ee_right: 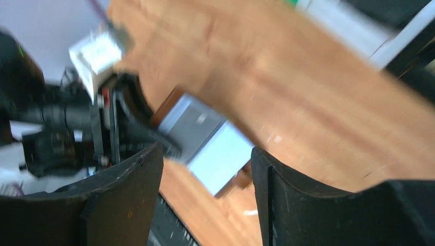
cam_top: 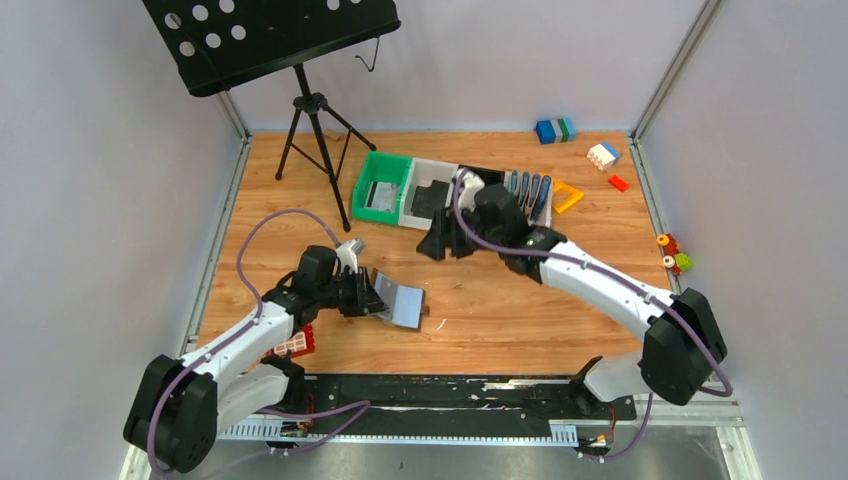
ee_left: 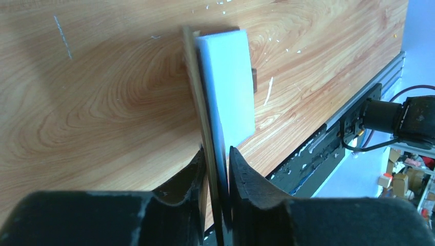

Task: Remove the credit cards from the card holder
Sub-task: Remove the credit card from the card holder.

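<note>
Near the middle of the tabletop (cam_top: 500,310), the left gripper (ee_left: 218,154) is clamping the opened card holder (ee_left: 225,87) while the right gripper (ee_right: 205,152) is hovering open and empty; whether credit cards are hiding inside is unclear.

No text, label, brand, number or sign can be read in any view. The small white boxy part (ee_right: 96,54) at the far left is too blurred to show lettering.
</note>
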`<state>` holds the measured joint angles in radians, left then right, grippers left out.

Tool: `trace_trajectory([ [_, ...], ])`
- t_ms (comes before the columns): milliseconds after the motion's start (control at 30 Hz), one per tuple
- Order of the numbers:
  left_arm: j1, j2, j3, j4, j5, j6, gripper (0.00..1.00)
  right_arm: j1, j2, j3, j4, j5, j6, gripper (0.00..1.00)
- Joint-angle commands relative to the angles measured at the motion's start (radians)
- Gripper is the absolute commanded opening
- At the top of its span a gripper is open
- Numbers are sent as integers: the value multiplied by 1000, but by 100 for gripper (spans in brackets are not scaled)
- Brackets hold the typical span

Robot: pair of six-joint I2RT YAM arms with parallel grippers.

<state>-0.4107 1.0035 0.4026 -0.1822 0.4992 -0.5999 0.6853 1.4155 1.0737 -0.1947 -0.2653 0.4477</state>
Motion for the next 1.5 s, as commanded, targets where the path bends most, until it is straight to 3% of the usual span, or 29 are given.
trace_trajectory([
  [0, -5, 28, 13, 42, 7, 7, 30, 109, -77, -162, 79, 80, 92, 59],
  [133, -49, 68, 39, -2, -51, 22, 39, 167, -101, -310, 199, 112, 205, 45],
  [233, -60, 81, 44, -10, -80, 25, 41, 201, -74, -373, 300, 129, 261, 40],
  [400, -60, 61, 70, -65, -106, 43, 48, 253, 33, -328, 303, 105, 272, 31],
  [600, -60, -40, 83, -122, -141, 36, 54, 308, 78, -251, 241, 143, 243, 30],
  [733, -61, -60, 84, -134, -155, 31, 50, 314, 113, -236, 242, 149, 249, 29],
  [1000, -60, -48, 88, -128, -154, 33, 31, 318, 169, -227, 246, 178, 263, 26],
  [1467, -60, -71, 75, -76, -93, 9, 27, 317, 280, -195, 212, 200, 254, 17],
])
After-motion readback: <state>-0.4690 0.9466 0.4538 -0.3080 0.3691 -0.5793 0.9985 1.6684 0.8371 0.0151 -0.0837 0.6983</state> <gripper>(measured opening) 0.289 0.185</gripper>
